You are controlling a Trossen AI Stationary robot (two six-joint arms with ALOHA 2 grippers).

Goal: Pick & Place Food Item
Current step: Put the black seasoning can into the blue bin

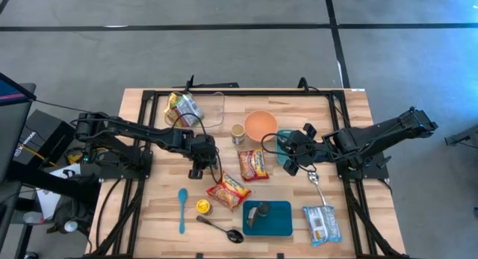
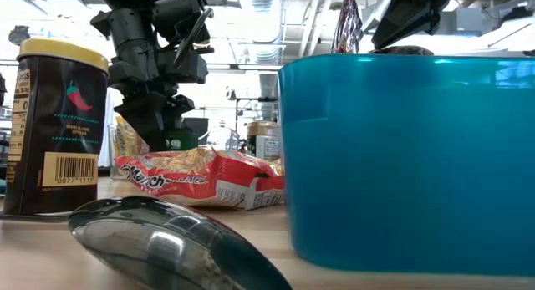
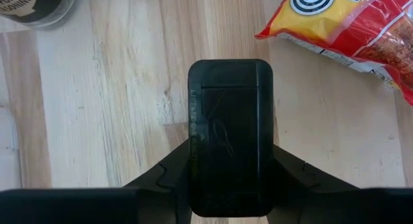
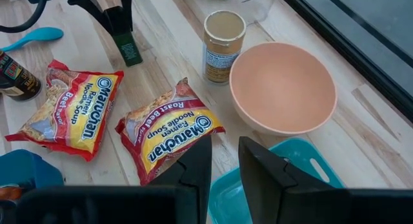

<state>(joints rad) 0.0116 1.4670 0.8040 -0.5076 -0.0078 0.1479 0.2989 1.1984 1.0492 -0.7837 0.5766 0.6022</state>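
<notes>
Left gripper, lowered over bare pale wooden tabletop. Its own wrist camera shows a small dark box end-on, held in the pincer. Just beside it, toward the table's middle, lies the nearer red-and-yellow plastic packet of ramen noodles, flat on the wood and untouched. A second red-and-yellow ramen packet lies a little farther off, beside a small round paper-labelled jar and a peach-coloured round plastic bowl. The right gripper waits above a teal plastic container at the right of the group, its pincer parted by a narrow gap and empty. Step in hand, as judged: the placing, with the dark box still grasped. The next move would call for setting the dark box down on the wood and spreading the left pincer to release it.
</notes>
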